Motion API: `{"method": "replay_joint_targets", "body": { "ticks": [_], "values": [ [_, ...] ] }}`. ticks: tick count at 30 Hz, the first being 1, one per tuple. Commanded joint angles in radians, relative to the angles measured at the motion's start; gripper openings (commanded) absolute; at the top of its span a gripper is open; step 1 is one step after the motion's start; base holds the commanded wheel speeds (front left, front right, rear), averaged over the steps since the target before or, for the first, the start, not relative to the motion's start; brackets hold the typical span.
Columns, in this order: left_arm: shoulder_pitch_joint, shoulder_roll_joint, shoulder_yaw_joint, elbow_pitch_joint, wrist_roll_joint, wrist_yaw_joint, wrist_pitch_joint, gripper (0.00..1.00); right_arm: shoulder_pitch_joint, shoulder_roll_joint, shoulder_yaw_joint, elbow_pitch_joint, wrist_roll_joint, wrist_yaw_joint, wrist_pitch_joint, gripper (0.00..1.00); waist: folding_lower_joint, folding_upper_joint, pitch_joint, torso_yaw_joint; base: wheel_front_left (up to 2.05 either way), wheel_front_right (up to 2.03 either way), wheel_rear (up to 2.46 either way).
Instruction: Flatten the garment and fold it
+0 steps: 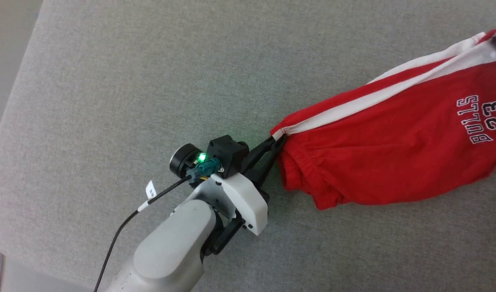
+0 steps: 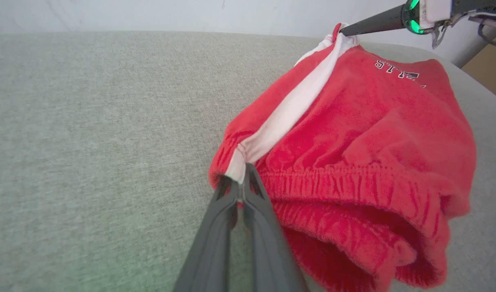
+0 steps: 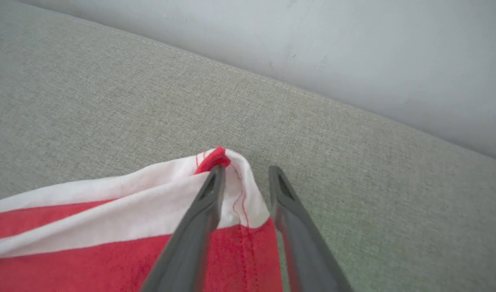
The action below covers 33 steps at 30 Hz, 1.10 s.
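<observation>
The garment (image 1: 394, 154) is a pair of red shorts with white side stripes and "BULLS 23" print, stretched out over the grey fabric surface (image 1: 150, 81). My left gripper (image 1: 277, 140) is shut on the waistband corner at the white stripe, as the left wrist view (image 2: 240, 178) shows up close. The waistband of the garment (image 2: 353, 134) sags open below that grip. My right gripper (image 3: 246, 170) stands open at the hem corner of the garment (image 3: 89, 243). The white-and-red tip of that corner lies between the jaws, against the left finger (image 3: 209, 190). The right gripper (image 2: 345, 29) also shows at the garment's far end.
The grey surface stretches wide to the left of the shorts, with its edge (image 1: 12, 81) running down the head view's left side. A pale wall (image 3: 353, 48) rises behind the far seam. A thin black cable (image 1: 122, 227) trails from my left wrist.
</observation>
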Motion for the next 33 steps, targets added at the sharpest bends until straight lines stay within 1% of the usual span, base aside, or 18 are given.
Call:
{"method": "replay_joint_targets", "body": {
  "ticks": [1,6,9,14,19,22,24,26,30,33],
  "values": [
    [-0.009,-0.002,0.000,0.012,0.001,0.002,-0.007,1.00,-0.016,0.005,0.005,0.010,0.004,-0.002,-0.019,1.00,-0.0001,0.0000,-0.022,-0.013,0.00,0.00,0.00],
    [0.016,0.006,0.022,0.034,-0.018,0.021,-0.026,1.00,0.007,0.020,0.055,0.042,0.047,-0.002,-0.078,1.00,-0.0001,0.0000,-0.107,-0.046,0.00,0.00,0.00],
    [0.046,0.018,0.046,0.028,-0.042,0.038,-0.034,1.00,0.034,0.020,0.076,0.038,0.073,-0.002,-0.141,1.00,-0.0001,0.0000,-0.170,-0.068,0.00,0.00,0.00],
    [0.112,0.039,0.103,-0.017,-0.089,0.090,-0.055,1.00,0.106,0.011,0.097,-0.011,0.092,-0.002,-0.300,1.00,-0.0001,0.0000,-0.262,-0.098,0.00,0.00,0.00],
    [0.193,0.055,0.156,-0.070,-0.115,0.161,-0.089,1.00,0.211,0.000,0.094,-0.083,0.054,-0.002,-0.490,1.00,-0.0001,0.0000,-0.327,-0.130,0.00,0.00,0.00],
    [0.244,0.060,0.179,-0.093,-0.121,0.201,-0.111,1.00,0.282,0.005,0.063,-0.120,0.014,-0.002,-0.593,1.00,-0.0001,0.0000,-0.353,-0.151,0.00,0.00,0.00],
    [0.273,0.067,0.184,-0.103,-0.107,0.230,-0.125,1.00,0.333,0.012,0.034,-0.153,-0.028,-0.002,-0.636,1.00,-0.0001,0.0000,-0.363,-0.164,0.00,0.00,0.00],
    [0.295,0.084,0.179,-0.108,-0.068,0.262,-0.139,1.00,0.389,0.035,-0.017,-0.193,-0.073,-0.002,-0.661,1.00,-0.0001,0.0000,-0.373,-0.180,0.00,0.00,0.00],
    [0.339,0.091,0.184,-0.122,-0.023,0.313,-0.164,1.00,0.525,0.115,-0.136,-0.313,-0.190,-0.002,-0.677,1.00,-0.0001,0.0000,-0.386,-0.212,0.00,0.00,0.00],
    [0.375,0.088,0.187,-0.129,-0.004,0.334,-0.174,1.00,0.639,0.199,-0.229,-0.429,-0.258,-0.002,-0.678,1.00,-0.0001,0.0000,-0.395,-0.233,0.00,0.00,0.00]
  ]
}}
